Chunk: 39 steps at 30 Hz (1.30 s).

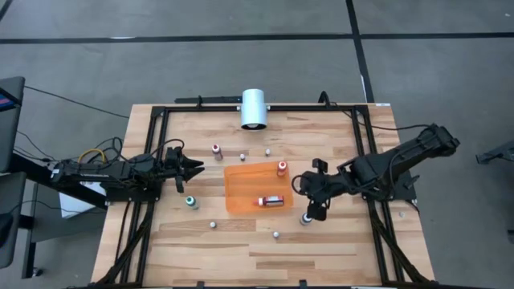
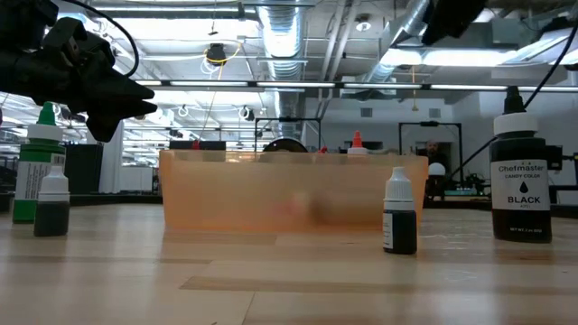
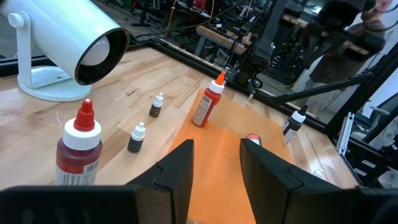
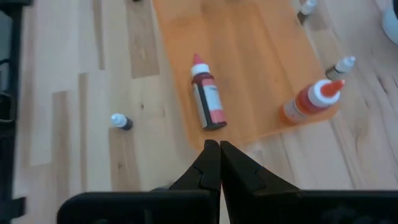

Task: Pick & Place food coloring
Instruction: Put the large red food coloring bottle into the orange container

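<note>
- The orange tray [image 1: 241,197] lies flat in the middle of the wooden surface [image 1: 185,237]. I think the little bottles are meant to go there.
- Two bottles are in the tray now. A red one [image 1: 271,201] lies on its side, as if it tipped over or was dropped there. An orange one [image 1: 282,168] stands up at the tray's far edge.
- Other bottles wait outside the tray. A dark red one [image 1: 217,149] stands near the big white tube [image 1: 254,108], and a green one [image 1: 191,201] stands close to the left arm.
- Some tiny bottles with white caps dot the surface around the tray, like one [image 1: 276,234] near the front.
- The left gripper [image 1: 193,168] hangs beside the tray's left edge. Its fingers [image 3: 180,171] are a bit apart, and nothing is between them. It points at the tray, so it may be choosing a bottle.
- The right gripper [image 1: 315,210] is just past the tray's right front corner. Its fingers [image 4: 211,163] are pressed together and hold nothing.
- A bottle [image 1: 306,218] stands well below the right gripper's tip. They do not touch.
- Most bottles are outside the tray, so I think lots of work is left.
</note>
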Each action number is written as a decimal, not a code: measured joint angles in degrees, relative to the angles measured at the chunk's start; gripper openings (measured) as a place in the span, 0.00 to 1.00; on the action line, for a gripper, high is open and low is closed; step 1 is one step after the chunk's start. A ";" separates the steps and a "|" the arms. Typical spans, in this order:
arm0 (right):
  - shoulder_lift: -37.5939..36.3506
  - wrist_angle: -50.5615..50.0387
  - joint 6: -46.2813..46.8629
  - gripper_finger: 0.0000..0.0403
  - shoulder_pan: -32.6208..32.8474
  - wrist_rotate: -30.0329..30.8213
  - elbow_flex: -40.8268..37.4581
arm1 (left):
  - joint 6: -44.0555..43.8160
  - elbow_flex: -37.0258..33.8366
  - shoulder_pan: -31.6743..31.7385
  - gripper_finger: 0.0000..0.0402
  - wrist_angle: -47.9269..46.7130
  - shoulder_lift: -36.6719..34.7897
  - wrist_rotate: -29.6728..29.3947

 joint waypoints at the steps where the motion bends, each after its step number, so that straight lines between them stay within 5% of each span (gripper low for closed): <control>1: 0.00 0.32 0.75 0.00 0.36 0.59 -0.81 | 0.00 0.00 -0.02 0.30 0.00 0.00 0.00; 13: -4.59 1.99 9.29 0.00 3.76 7.04 -8.74 | 0.00 0.00 -0.01 0.30 0.00 0.00 -0.02; 39: -40.76 23.19 10.39 0.00 3.93 11.02 -37.10 | 0.00 -0.15 -0.02 0.30 3.84 -0.02 -3.91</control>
